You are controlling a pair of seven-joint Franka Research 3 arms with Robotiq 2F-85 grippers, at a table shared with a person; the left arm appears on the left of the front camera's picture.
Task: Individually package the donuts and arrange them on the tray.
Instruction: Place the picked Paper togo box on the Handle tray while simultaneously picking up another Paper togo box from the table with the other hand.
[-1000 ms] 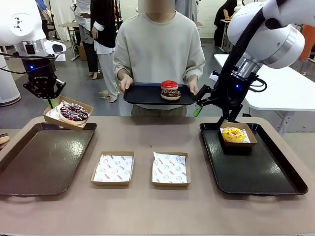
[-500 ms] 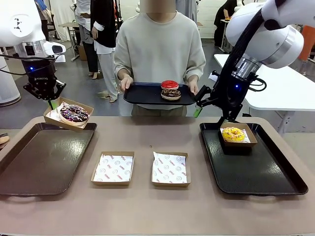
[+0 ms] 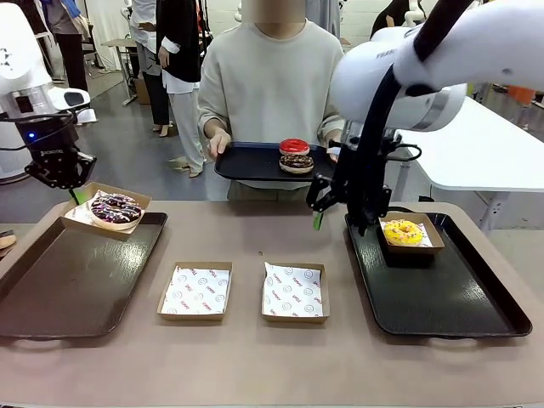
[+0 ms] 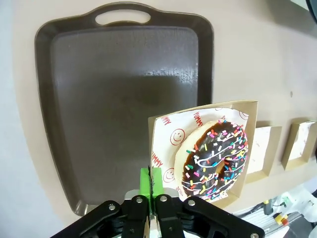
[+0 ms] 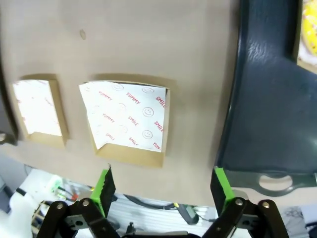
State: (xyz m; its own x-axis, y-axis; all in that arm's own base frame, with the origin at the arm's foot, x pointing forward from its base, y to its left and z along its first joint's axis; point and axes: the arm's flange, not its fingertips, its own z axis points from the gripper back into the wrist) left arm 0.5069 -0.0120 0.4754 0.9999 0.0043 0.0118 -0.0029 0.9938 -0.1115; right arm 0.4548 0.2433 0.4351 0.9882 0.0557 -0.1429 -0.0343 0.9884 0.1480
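the empty box [image 5: 130,119] lies below the right gripper [image 5: 162,174], a bit off toward one finger. jaws spread wide, wrist pointing down, so that's the nearer arm. the left gripper [image 4: 151,174] pinches the rim of the sprinkled donut [image 4: 215,156]'s carton [image 4: 159,124] over the left tray [image 3: 51,289]. two donuts [image 3: 294,155] sit on the person's tray [image 3: 246,166].

Two boxes [image 3: 195,291] between left tray [image 3: 68,280], right tray [image 3: 442,297].
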